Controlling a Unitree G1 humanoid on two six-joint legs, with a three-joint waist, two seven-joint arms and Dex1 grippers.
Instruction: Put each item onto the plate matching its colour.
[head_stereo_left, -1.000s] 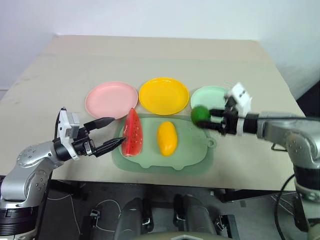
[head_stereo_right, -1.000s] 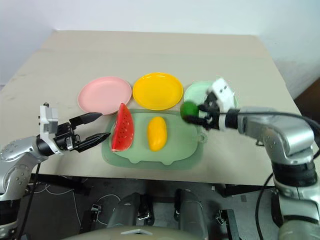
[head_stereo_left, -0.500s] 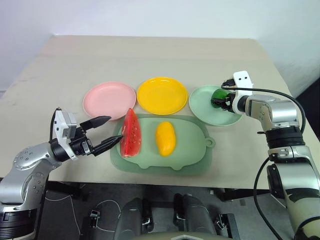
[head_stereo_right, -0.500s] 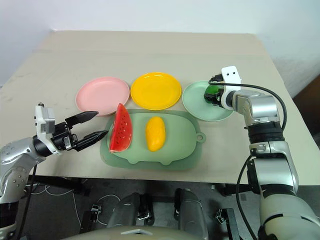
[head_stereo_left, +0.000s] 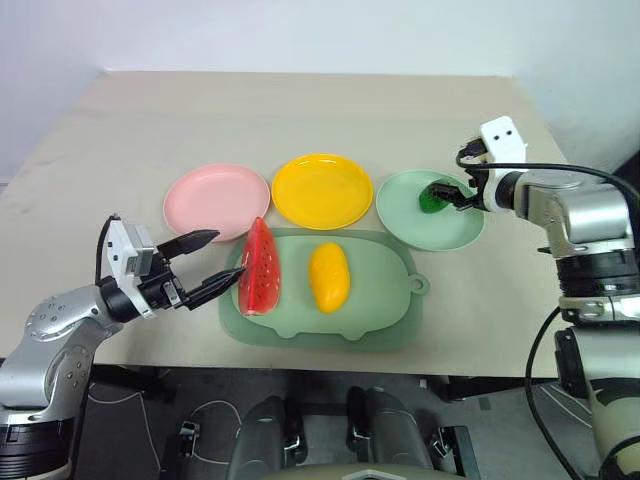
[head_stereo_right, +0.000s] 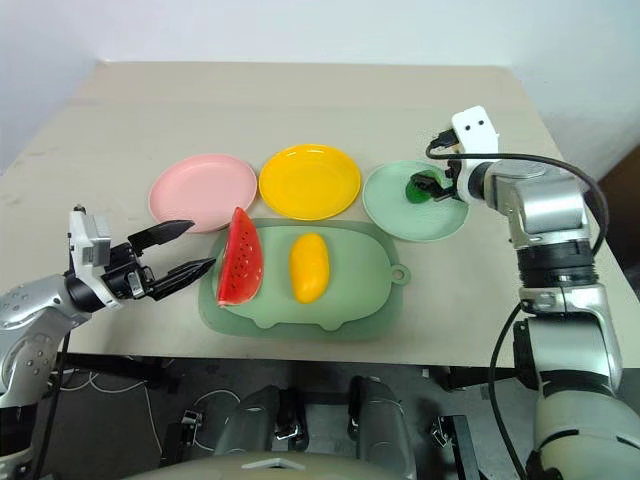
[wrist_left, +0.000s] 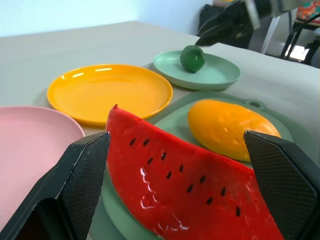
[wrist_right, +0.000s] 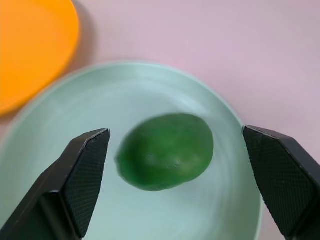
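Right wrist view: the right gripper (wrist_right: 172, 200) has its fingers (wrist_right: 82, 175) spread wide, the dark green fruit (wrist_right: 166, 151) lying free between them on the mint plate (wrist_right: 75, 125). Left gripper's (head_stereo_left: 215, 263) fingers stand apart too, tips just beside the watermelon wedge (head_stereo_left: 259, 268); beyond it lies the mango (head_stereo_left: 329, 276), both on the pig-shaped tray (head_stereo_left: 385, 310). Yellow plate (head_stereo_left: 322, 189) and pink plate (head_stereo_left: 215, 195) sit behind on the counter (head_stereo_left: 300, 110).

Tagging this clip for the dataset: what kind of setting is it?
Probably a lab or test bench rather than a home. A plain beige table stands against a bare white wall, set only with toy fruit like the watermelon wedge and coloured plastic plates such as the yellow plate. Loose cables lie on the floor below.
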